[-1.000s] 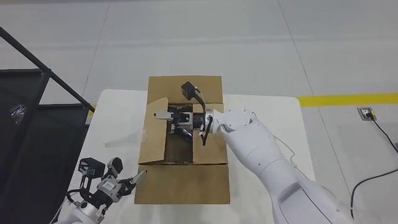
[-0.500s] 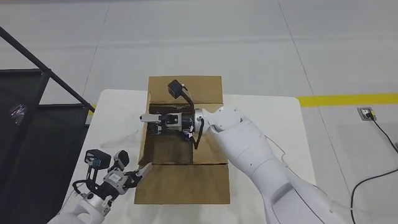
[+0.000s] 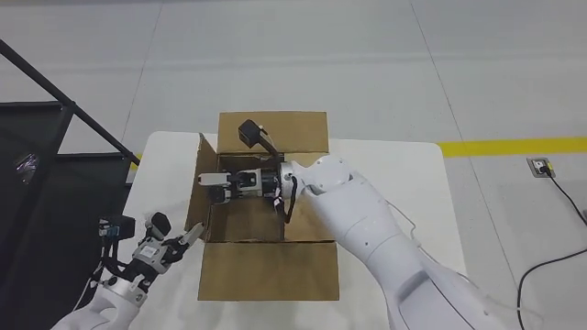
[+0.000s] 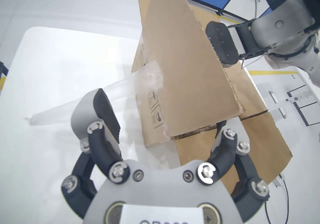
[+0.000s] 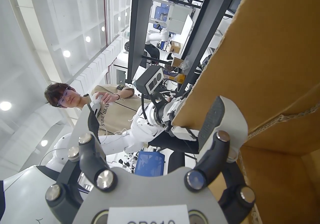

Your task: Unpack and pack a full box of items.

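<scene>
Box (image 3: pixel 266 270), frame centre on table (image 3: pixel 394 165): left flap (image 3: pixel 196 211) now upright, pushed outward by right arm (image 3: pixel 353 203), jaws wide. Left arm (image 3: pixel 147 261) drawn back lower left, jaws wide. Contents likely reachable next.

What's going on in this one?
The robot is opening a cardboard box on the white table. The right claw, open, reaches across the box with one finger against the left side flap, which stands upright. The near and far flaps lie folded outward. The left claw, open and empty, hovers by the box's near left corner, where a strip of clear tape hangs off.
</scene>
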